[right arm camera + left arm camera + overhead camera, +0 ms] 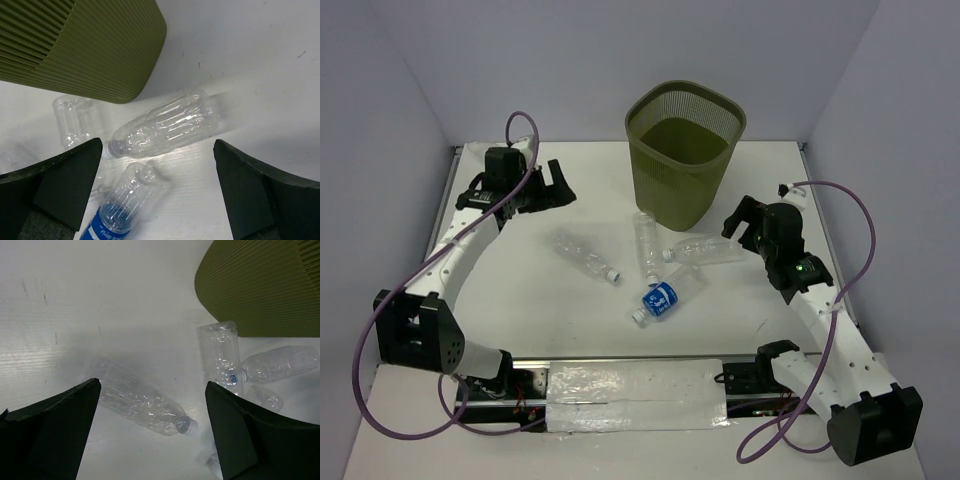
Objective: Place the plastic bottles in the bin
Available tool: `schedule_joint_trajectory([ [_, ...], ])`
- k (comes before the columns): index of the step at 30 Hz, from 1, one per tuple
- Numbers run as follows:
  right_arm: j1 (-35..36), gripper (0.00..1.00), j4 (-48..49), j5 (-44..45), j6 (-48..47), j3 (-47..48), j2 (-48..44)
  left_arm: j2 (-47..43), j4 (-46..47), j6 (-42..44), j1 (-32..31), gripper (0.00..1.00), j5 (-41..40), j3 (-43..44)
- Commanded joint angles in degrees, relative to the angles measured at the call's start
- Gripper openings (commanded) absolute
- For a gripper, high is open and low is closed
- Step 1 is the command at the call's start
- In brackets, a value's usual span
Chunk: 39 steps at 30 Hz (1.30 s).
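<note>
The white bench [530,300] fills the middle of the top view, closed in by pale grey-lilac walls [570,60] at 9, 12 and 3 o'clock. At 6 o'clock a crinkled strip of clear plastic sheet [635,392] lies along the bench's near edge. A thin metal rail [447,190] runs along the edge at 10 o'clock. The left wrist view shows faint dark scuffs [45,299] on the bench surface at 10 o'clock.

The left arm [448,258] reaches up the frame's left side and the right arm [825,318] up its right. The left gripper [560,184] and right gripper [732,222] face inward, the jaws of all 2 spread wide.
</note>
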Motion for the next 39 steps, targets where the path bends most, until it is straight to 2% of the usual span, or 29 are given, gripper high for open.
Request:
schedule_joint_trajectory([
  [1,-0.2,1.00,0.1,1.7,0.2,1.5,-0.2,1.2,-1.3,-0.1,0.0,0.99,-2.0,3.1],
  [9,-0.2,1.00,-0.1,0.7,-0.5,0.7,-0.8,5.8,-7.1,-4.8,1.2,0.99,-11.6,7.6],
  [11,-0.2,1.00,0.1,-0.2,-0.3,0.0,-1.1,7.2,-8.1,-5.9,2.4,0.96,-11.9,9.3],
  [13,-0.2,1.00,0.0,-0.5,-0.2,-0.1,-1.3,9.9,-10.6,-7.6,3.8,0.94,-16.8,12.2],
  [15,-0.2,1.00,-0.9,-1.1,0.3,0.0,-1.5,12.4,-14.0,-9.5,5.7,0.95,-18.1,15.2],
  [18,-0.2,1.00,-0.6,-3.3,0.6,-0.9,-2.9,18.8,-17.8,-10.8,10.6,0.96,-19.7,23.8],
  [23,-0.2,1.00,-0.6,-5.7,1.7,-1.5,-3.7,27.4,-23.3,-11.9,14.0,0.98,-24.8,36.2],
  [24,-0.2,1.00,-0.8,-5.6,1.7,-1.2,-3.5,31.3,-24.4,-12.3,14.9,0.98,-25.3,41.3],
  [27,-0.1,1.00,-1.8,-5.1,1.3,0.0,-2.3,38.9,-28.2,-14.0,16.9,0.98,-24.8,51.8],
  [30,-0.1,1.00,-3.2,-4.2,0.3,1.8,-0.9,45.0,-30.5,-15.3,18.7,0.99,-20.6,60.7],
  [39,-0.1,1.00,-4.7,-4.8,-1.0,4.6,1.9,50.8,-21.5,-16.0,23.3,0.99,-13.3,64.3],
])
